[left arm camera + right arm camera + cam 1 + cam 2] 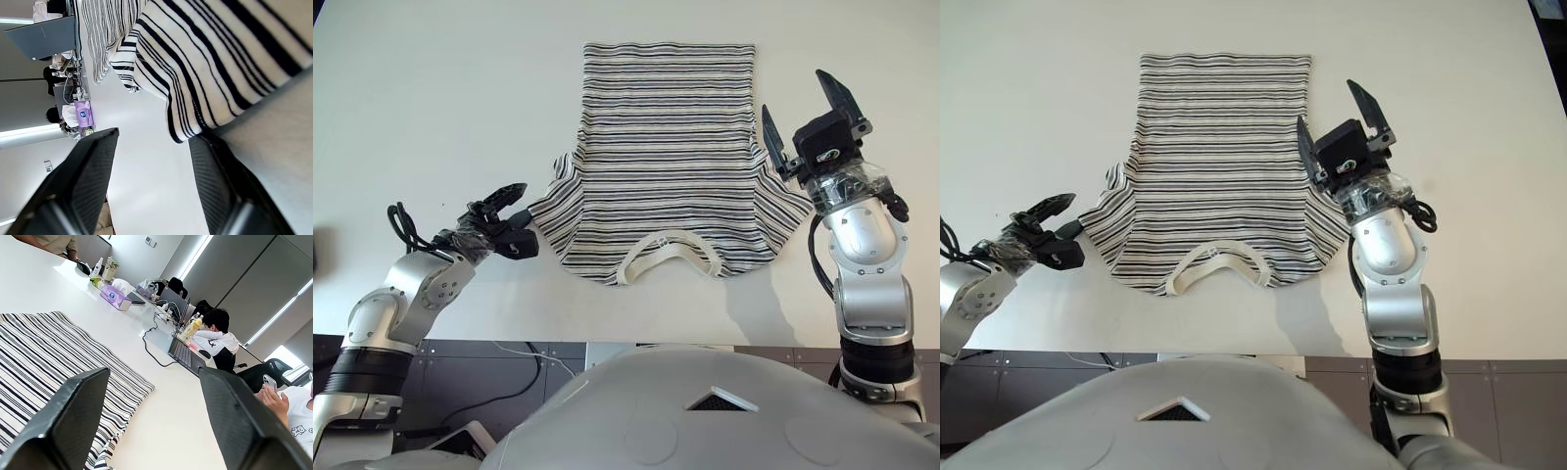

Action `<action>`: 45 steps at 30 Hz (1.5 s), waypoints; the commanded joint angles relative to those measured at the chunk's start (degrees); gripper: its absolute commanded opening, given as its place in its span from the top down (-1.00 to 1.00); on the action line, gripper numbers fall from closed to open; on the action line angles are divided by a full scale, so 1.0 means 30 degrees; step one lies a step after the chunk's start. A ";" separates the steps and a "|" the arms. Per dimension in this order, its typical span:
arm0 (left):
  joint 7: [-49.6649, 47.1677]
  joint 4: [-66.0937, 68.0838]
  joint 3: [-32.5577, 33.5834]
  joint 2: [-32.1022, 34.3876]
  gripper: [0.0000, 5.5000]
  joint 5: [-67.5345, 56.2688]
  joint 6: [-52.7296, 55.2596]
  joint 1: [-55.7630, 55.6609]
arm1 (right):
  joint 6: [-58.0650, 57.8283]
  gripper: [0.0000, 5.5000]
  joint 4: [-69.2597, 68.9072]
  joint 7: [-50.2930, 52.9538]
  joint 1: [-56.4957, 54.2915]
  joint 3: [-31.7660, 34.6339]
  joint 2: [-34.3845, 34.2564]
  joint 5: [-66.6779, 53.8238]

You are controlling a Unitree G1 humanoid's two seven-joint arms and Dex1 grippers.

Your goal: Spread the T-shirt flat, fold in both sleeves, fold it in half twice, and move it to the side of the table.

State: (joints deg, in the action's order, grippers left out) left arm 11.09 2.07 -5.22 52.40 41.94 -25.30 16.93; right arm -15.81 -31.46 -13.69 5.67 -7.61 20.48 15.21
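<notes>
A black-and-white striped T-shirt lies spread on the white table, white collar toward me, hem at the far side. Its sleeves stick out a little at both sides. My left gripper is open low over the table, just left of the left sleeve's edge. My right gripper is open and raised above the shirt's right side near the right sleeve, fingers pointing away from me. The shirt's far edge shows between its fingers.
The white table extends wide on both sides of the shirt. In the wrist views, the far part of the table carries laptops, a tissue box, bottles and a cable, with people seated along it.
</notes>
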 commanded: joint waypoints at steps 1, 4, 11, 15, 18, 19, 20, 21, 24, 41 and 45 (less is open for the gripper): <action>0.1203 0.0080 -0.0990 0.0265 0.05 0.0065 -0.0137 0.1123 | 0.0212 -0.21 0.0452 0.0036 -0.0329 -0.0063 -0.0303 -0.0055; 0.0974 -0.0230 -0.0942 0.0413 0.12 -0.0088 -0.0088 0.1983 | 0.0431 -0.21 0.0865 0.0064 -0.0417 -0.0180 -0.0416 -0.0036; -0.0041 0.1220 -0.1213 0.1195 0.38 0.0649 -0.0779 0.2120 | 0.0856 -0.21 0.1604 0.0328 -0.0338 -0.0297 -0.0716 0.0260; -0.0784 0.2394 -0.2155 0.1269 0.38 0.1686 -0.1700 0.0672 | 0.1128 -0.21 0.2115 0.0362 -0.0556 -0.0412 -0.0786 0.0340; -0.1203 0.2945 -0.2752 0.1421 0.52 0.2208 -0.2092 0.0265 | 0.1351 -0.21 0.2419 0.0377 -0.0650 -0.0527 -0.0849 0.0396; -0.1270 0.3051 -0.2916 0.1485 0.59 0.2321 -0.2179 0.0182 | 0.1379 -0.21 0.2482 0.0407 -0.0663 -0.0548 -0.0884 0.0423; -0.1378 0.3186 -0.3056 0.1550 0.68 0.2471 -0.2245 0.0052 | 0.1375 -0.21 0.2495 0.0459 -0.0653 -0.0572 -0.0941 0.0471; -0.1500 0.3280 -0.3170 0.1599 0.72 0.2614 -0.2250 -0.0056 | 0.1407 -0.21 0.2559 0.0479 -0.0674 -0.0571 -0.0970 0.0479; -0.1929 0.3569 -0.3401 0.1695 0.84 0.2980 -0.2094 -0.0399 | 0.1400 -0.21 0.2578 0.0612 -0.0605 -0.0633 -0.1101 0.0579; -0.3960 -0.0475 -0.0202 -0.0827 0.96 -0.1787 -0.1996 0.0639 | 0.1686 -0.21 0.3294 0.0582 -0.0979 -0.0367 -0.1164 0.0402; -0.3698 -0.1966 0.0057 -0.1890 0.96 -0.2151 -0.1601 0.0326 | 0.1711 -0.21 0.3463 0.0514 -0.1063 -0.0270 -0.1122 0.0315</action>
State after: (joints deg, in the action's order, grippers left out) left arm -0.64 -1.70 -5.67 48.10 36.17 -31.18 18.48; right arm -11.12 -21.69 -11.82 3.30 -9.00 16.89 16.59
